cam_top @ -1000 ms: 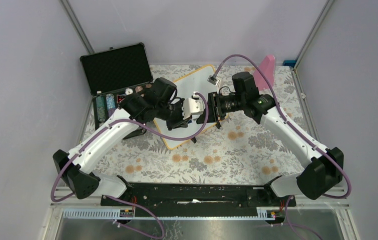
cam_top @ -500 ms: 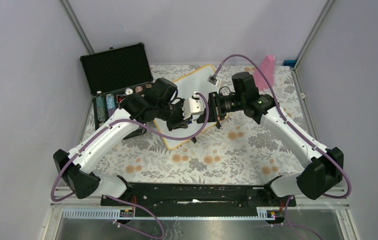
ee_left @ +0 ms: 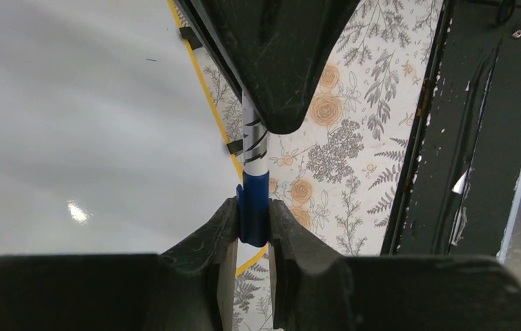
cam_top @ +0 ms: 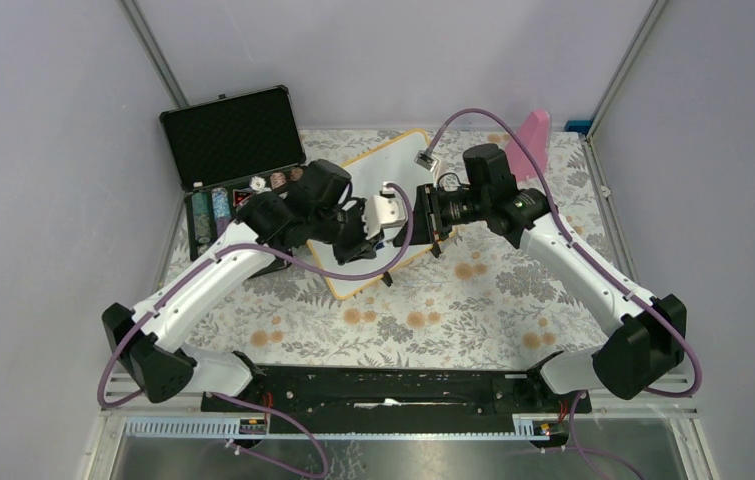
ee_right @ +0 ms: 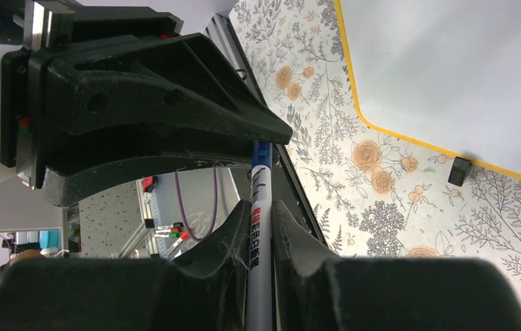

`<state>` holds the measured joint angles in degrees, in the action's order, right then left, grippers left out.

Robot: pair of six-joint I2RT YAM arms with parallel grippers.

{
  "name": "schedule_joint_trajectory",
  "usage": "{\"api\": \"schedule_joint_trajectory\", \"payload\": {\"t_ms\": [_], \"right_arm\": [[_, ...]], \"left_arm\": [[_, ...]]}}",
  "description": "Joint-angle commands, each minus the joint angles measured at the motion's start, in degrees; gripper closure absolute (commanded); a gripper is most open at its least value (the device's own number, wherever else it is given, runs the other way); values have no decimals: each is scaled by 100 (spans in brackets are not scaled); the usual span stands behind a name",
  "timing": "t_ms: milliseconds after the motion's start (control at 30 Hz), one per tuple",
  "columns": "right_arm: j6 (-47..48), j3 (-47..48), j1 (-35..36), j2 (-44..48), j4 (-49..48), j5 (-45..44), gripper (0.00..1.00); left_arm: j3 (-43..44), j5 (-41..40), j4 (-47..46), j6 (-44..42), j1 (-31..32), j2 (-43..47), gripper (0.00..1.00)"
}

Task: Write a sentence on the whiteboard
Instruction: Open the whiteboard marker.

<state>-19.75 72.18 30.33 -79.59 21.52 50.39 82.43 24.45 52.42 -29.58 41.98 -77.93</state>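
Left end effector [ee_left: 252, 210]: closed tightly on the blue cap [ee_left: 252, 222] of a white marker pen [ee_left: 255, 141] with black print on its barrel; the fingers press the cap from both sides.
Right end effector [ee_right: 261, 207]: closed on the white barrel of the same marker pen, facing the left end effector tip to tip.
Marker pen: held in the air between the two end effectors, with the cap meeting the barrel.
Whiteboard [cam_top: 385, 158]: a rectangular white board with a thin orange-yellow rim and small black feet. It lies at an angle in the middle of the flower-patterned surface [cam_top: 453, 310], below both end effectors.
Case [cam_top: 231, 135]: a black foam-lined case, open, at the rear left, just beside the whiteboard.
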Motion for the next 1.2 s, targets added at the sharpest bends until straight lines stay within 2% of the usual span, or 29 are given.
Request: {"api": "schedule_joint_trajectory", "payload": {"t_ms": [0,100,167,333,433,467,500,667,733,800,867,1167], "right_arm": [[-54,112,52,193,-315,22,100],[-54,133,49,138,-332,44,100],[-92,98,45,121,-386,148,100],[-80,37,51,144,-403,285,100],[-157,-29,52,176,-538,436,100],[-258,-77,52,193,-624,505,100],[-308,-90,52,206,-690,559,100],[-386,-111,50,255,-761,557,99],[-404,-79,52,258,-769,515,74],[-406,-49,51,249,-768,463,60],[-411,-19,48,220,-758,464,54],[-348,-82,61,182,-760,537,58]], "left_arm": [[-243,362,-725,410,48,487,81],[-366,677,-764,460,47,554,82],[-401,481,-834,554,42,539,79],[-457,238,-1012,569,-41,624,53],[-386,285,-1046,597,-41,580,50],[-375,327,-1050,594,-45,559,51],[-361,378,-1050,582,-41,541,56],[-370,586,-1001,524,-41,498,91],[-390,610,-947,501,-40,513,99],[-401,634,-910,458,-41,529,100],[-398,638,-862,428,-42,533,100],[-371,691,-762,327,-43,488,100]]}}
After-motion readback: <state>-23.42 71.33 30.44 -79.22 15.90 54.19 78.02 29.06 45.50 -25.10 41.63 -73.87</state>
